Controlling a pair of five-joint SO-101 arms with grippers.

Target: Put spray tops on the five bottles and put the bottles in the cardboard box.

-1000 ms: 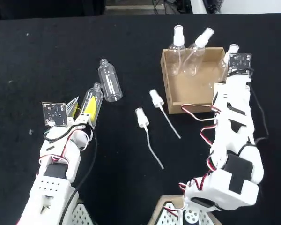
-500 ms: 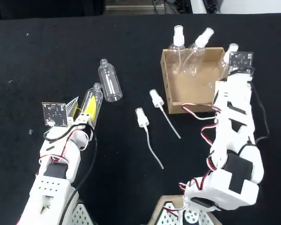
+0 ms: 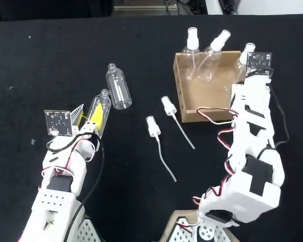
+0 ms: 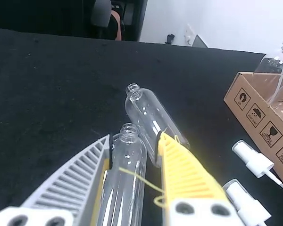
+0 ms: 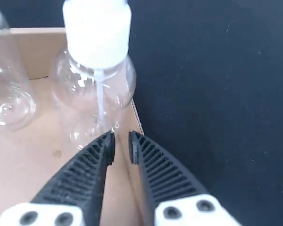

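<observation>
Lying uncapped — two bottles (image 3: 118, 89) (image 3: 99, 110); boxed — three.

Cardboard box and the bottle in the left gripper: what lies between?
High view: the nearer spray top by the box and the farther spray top.

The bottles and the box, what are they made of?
The clear round bottle lying loose looks like glossy see-through plastic: the black cloth shows through, with glints. The brown open box looks like matte cardboard, going by its dull flat walls.
</observation>
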